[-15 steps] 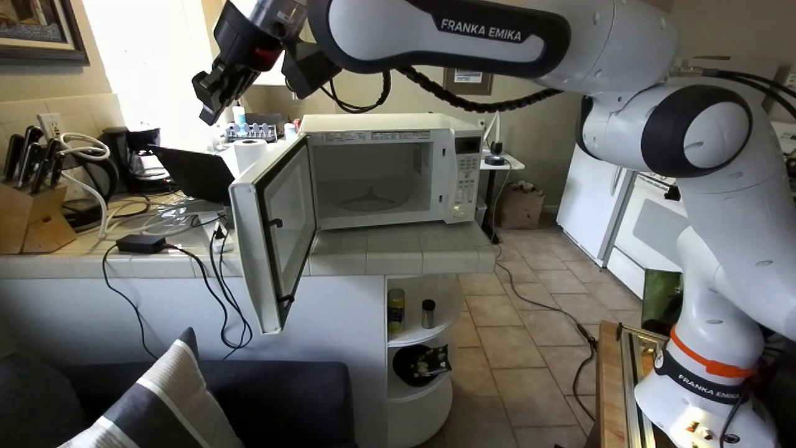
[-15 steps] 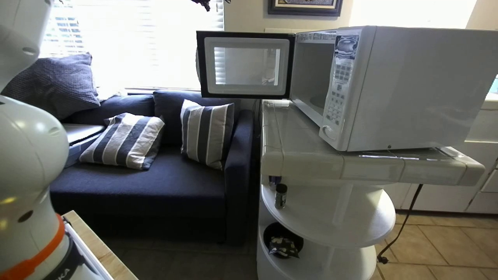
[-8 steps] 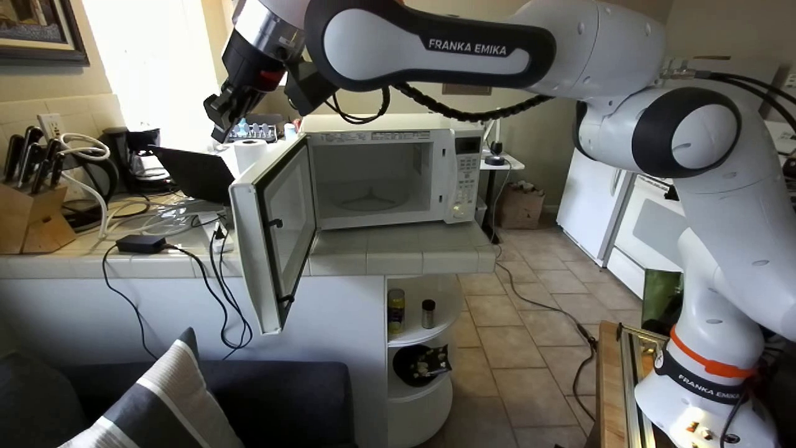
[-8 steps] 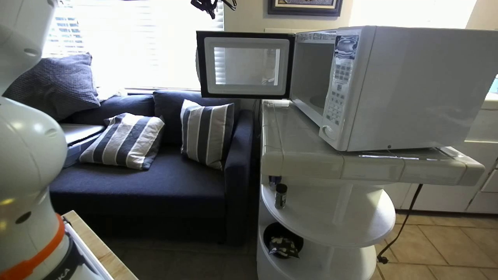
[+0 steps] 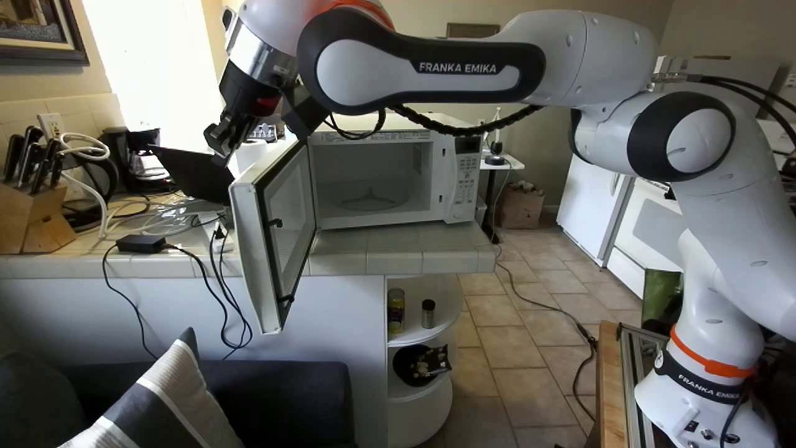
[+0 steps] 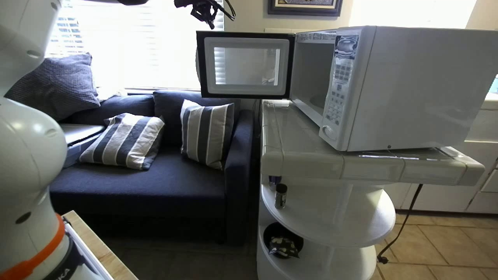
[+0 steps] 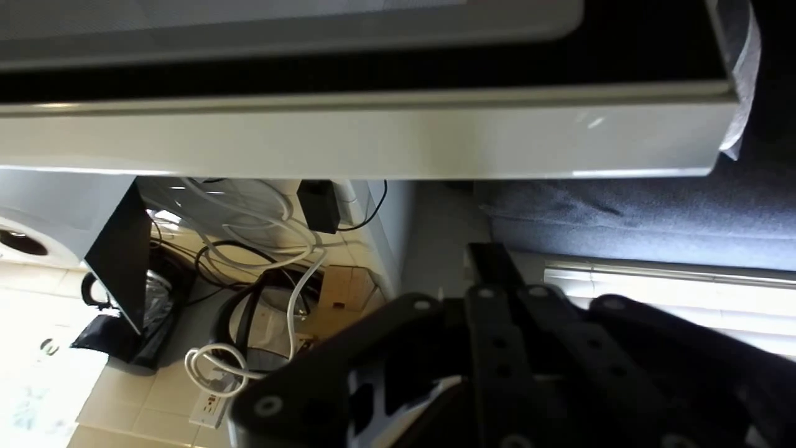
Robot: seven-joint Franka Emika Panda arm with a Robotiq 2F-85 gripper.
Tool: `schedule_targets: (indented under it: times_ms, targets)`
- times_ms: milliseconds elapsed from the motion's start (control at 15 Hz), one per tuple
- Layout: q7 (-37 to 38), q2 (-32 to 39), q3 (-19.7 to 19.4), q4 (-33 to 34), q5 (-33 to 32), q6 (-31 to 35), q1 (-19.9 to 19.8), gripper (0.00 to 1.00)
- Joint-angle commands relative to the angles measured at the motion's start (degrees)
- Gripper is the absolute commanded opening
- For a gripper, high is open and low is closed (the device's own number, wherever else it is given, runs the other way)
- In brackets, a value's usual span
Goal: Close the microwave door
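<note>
Nearest: gripper [image 7: 491,258], lower centre into lower right of the wrist view. Its tips are drawn together, nothing seen between them. It hangs on the outer side of the door [image 7: 367,93], near the top edge; a gap shows, so no contact noted.

Door next: it spans the top of the wrist view. In an exterior view the door [image 5: 277,230] stands left of centre, its free end jutting past the edge of the counter [image 5: 398,242].

Progress: door swung wide, roughly square to the microwave [image 6: 412,89] front, cavity [image 5: 373,171] exposed. Closing itself not begun, I judge. Done so far: gripper sits on what looks the right side for a push. Left to do: drop beside the outer face, swing the door round to the front, press until it latches.

Look of the door: flat white-framed rectangle. Inner face carries a black border, then a pale inset round the window [image 7: 186,15], which reads as fine mesh in the wrist view, upper left. Two dark hooks [image 5: 275,222] stand out along the free side. Outer face not properly seen in any view.

Farther: microwave fills the right of an exterior view, control strip [image 6: 339,87] facing left. Farthest: bright blinds [image 6: 140,46], upper left there; slats show in the door's window, through it or mirrored, cannot tell.
</note>
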Motion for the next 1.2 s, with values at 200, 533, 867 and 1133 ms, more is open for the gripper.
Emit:
schedule_targets:
  times_ms: [200, 533, 867, 1133]
  targets:
    - [-2.2, 0.7, 1.2, -0.9, 2.0, -0.9, -0.9, 0.00]
    - [-4.9, 0.0, 1.6, -1.1, 3.2, -7.4, -1.4, 0.00]
    - [-7.5, -2.1, 1.3, -1.1, 4.0, -19.7, -1.7, 0.00]
    - [-8.3, -4.5, 0.5, -1.9, 2.8, -29.1, -1.8, 0.00]
